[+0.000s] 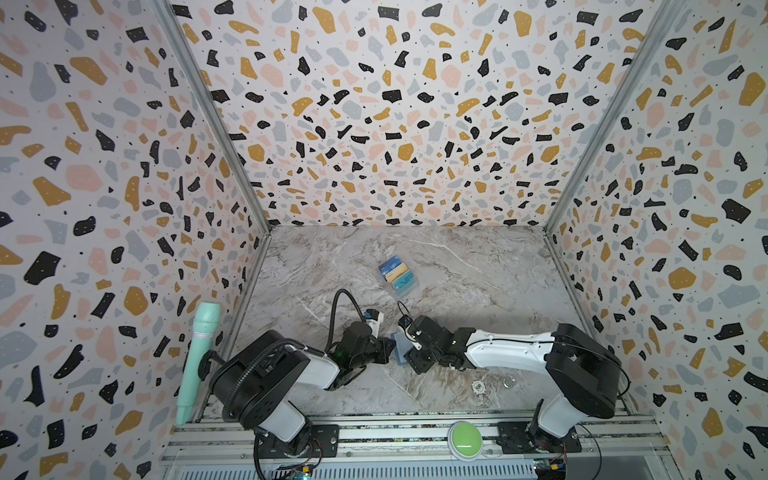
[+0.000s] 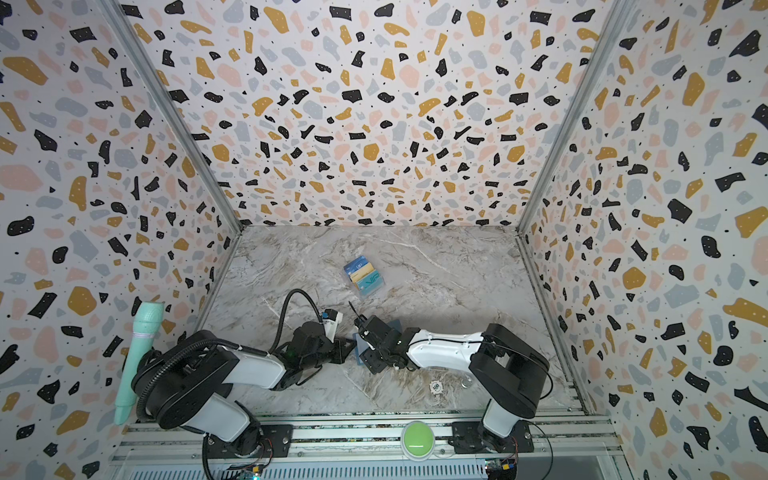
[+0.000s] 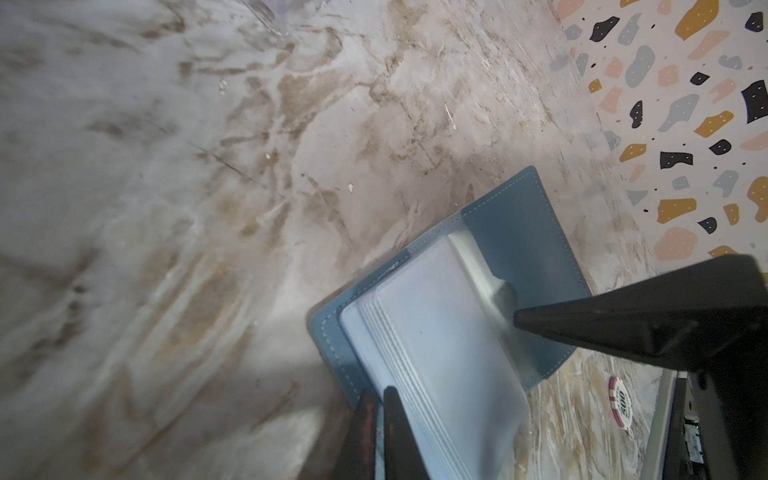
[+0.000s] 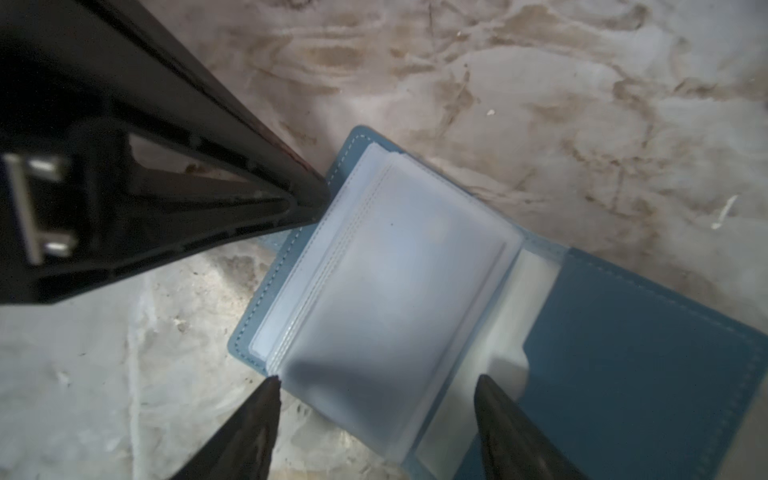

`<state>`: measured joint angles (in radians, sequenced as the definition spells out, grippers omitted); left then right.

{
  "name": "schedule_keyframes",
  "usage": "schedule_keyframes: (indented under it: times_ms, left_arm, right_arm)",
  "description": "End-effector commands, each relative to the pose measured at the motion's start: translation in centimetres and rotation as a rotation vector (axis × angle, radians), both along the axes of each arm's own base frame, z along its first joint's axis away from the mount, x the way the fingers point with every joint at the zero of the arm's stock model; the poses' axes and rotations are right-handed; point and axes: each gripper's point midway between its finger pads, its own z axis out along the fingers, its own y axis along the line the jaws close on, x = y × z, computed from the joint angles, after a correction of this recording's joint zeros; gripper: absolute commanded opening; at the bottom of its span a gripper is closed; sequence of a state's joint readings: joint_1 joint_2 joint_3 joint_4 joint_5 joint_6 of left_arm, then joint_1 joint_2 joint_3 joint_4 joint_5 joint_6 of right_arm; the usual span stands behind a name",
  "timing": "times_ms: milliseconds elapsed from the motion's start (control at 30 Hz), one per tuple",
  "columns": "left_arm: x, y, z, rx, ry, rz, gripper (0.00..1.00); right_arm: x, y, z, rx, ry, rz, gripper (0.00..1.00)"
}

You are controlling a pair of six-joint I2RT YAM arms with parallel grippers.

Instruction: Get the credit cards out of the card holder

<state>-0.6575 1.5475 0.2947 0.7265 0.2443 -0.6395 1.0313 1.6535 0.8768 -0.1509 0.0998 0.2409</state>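
Right fingers [image 4: 249, 428], pointed, flank frosted sleeves [image 4: 395, 270] in stitched card holder [image 4: 644, 353].

Layout of the workspace. The card holder [image 1: 400, 348] lies spread flat on the table [image 1: 478, 270] near its front, at centre. The left gripper [image 1: 390, 347] meets its left edge, seen closer in the left wrist view [image 3: 377, 399]. The right gripper [image 4: 378, 379] hangs over it from the right. Behind the holder, well apart toward mid-table, the credit cards [image 1: 397, 272] sit one behind another in the tiers of a stand [image 1: 406, 292]. A chip [image 1: 478, 387] lies to the holder's front right, beside the right arm [image 1: 507, 347]. A button [image 1: 464, 438] sits on the front rail [image 1: 374, 432]. A microphone [image 1: 197, 357] leans against the left wall [image 1: 104, 249].
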Motion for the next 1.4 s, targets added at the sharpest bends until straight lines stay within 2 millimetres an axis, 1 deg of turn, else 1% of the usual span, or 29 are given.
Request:
schedule_keyframes:
  times_ms: [0, 133, 367, 533, 767, 1000, 1100, 1233, 1367]
  left_arm:
    - [-0.6, 0.6, -0.9, 0.041, 0.02, -0.001, 0.1]
    - [-0.6, 0.6, -0.9, 0.043, 0.02, -0.002, 0.1]
    - [-0.5, 0.4, -1.0, 0.039, 0.021, -0.008, 0.1]
    - [-0.5, 0.4, -1.0, 0.037, 0.02, -0.01, 0.1]
    - [-0.5, 0.4, -1.0, 0.038, 0.02, -0.009, 0.1]
    - [-0.7, 0.6, -1.1, 0.04, 0.022, -0.009, 0.1]
    - [-0.7, 0.6, -1.1, 0.038, 0.021, -0.006, 0.1]
    - [-0.7, 0.7, -1.0, 0.041, 0.02, -0.006, 0.1]
    - [-0.8, 0.8, -1.0, 0.044, 0.02, -0.004, 0.1]
  right_arm:
    - [0.7, 1.5, 1.9, 0.046, -0.036, 0.004, 0.73]
    - [0.8, 1.4, 1.8, 0.035, -0.038, -0.005, 0.7]
    - [1.2, 0.7, 0.7, -0.02, -0.035, -0.025, 0.65]
    - [1.3, 0.2, 0.0, -0.067, -0.034, -0.025, 0.66]
    - [0.8, 1.4, 1.2, -0.001, -0.017, 0.012, 0.73]
    - [0.3, 2.0, 1.2, 0.032, 0.008, 0.033, 0.73]
    - [0.5, 1.7, 1.0, 0.017, 0.005, 0.02, 0.72]
    - [0.9, 0.7, 0.6, -0.009, 0.006, -0.013, 0.69]
    - [1.2, -0.1, 0.6, -0.011, 0.005, -0.041, 0.65]
